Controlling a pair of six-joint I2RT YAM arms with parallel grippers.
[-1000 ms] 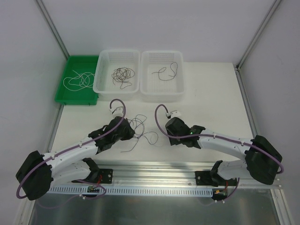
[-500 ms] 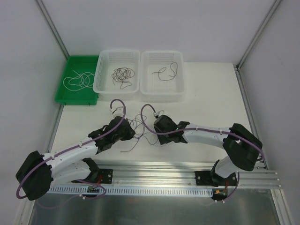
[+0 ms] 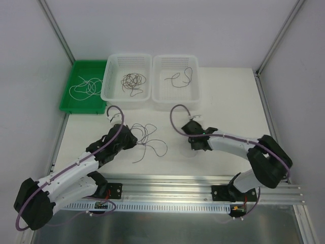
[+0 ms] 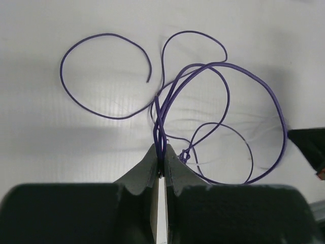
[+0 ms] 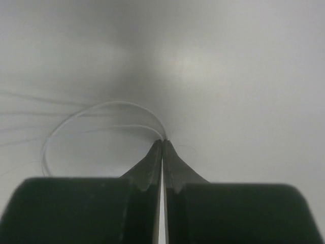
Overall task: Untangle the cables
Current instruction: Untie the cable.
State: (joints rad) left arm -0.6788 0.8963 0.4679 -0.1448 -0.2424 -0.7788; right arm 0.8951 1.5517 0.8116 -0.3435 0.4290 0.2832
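Observation:
A loose tangle of thin dark cables (image 3: 154, 142) lies on the white table between the arms. In the left wrist view they show as purple loops (image 4: 223, 66) with a small knot near the fingertips. My left gripper (image 3: 135, 139) is shut on several strands of this tangle (image 4: 161, 152), at its left side. My right gripper (image 3: 195, 146) is to the right of the tangle and apart from it. It is shut (image 5: 162, 143) on a thin whitish wire (image 5: 101, 108) that curves away to the left over the table.
At the back stand a green tray (image 3: 71, 104) holding a pale cable, a white basket (image 3: 109, 91) with dark cables and a second white basket (image 3: 195, 96) with one dark cable. An aluminium rail (image 3: 167, 184) runs along the near edge.
My right gripper has moved right, away from the tangle, and has just closed on the whitish wire. My left gripper has shifted a little back and left, and the dark loops have spread out.

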